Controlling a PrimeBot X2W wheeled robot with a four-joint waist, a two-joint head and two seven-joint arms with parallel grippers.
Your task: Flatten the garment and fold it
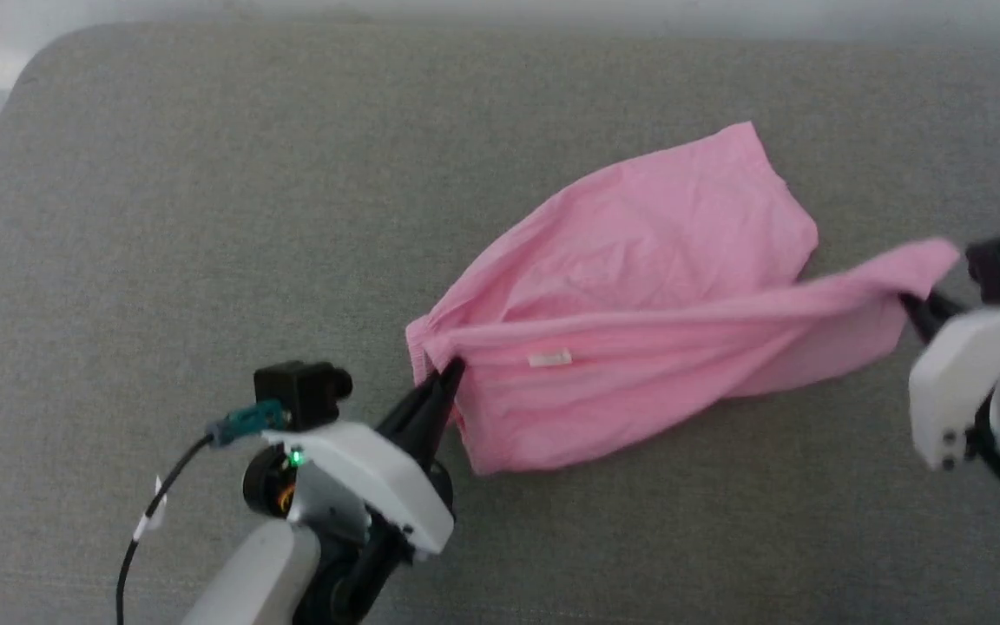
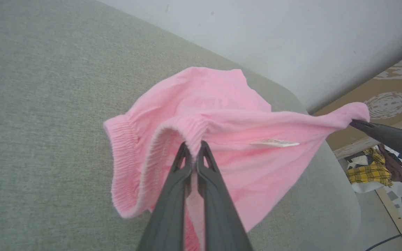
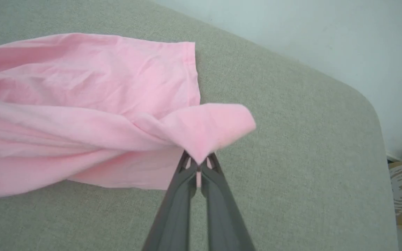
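Note:
The pink shorts (image 1: 639, 286) hang stretched between both grippers over the grey cushion (image 1: 205, 217), their far part resting on it. My left gripper (image 1: 450, 371) is shut on the gathered waistband at the shorts' left end; in the left wrist view the fingertips pinch the waistband (image 2: 194, 148). A small white label (image 1: 549, 358) shows just right of that grip, the same label (image 2: 274, 142) seen from the wrist. My right gripper (image 1: 910, 302) is shut on the shorts' right corner, and its wrist view shows the pink corner (image 3: 218, 129) folded over the gripper (image 3: 198, 163).
The grey cushion's far edge meets a pale wall (image 2: 291, 35). Past its rounded corner lie a brown patterned cardboard box and a pile of yellow plaid cloth (image 2: 368, 172). A black cable (image 1: 144, 521) trails from my left wrist.

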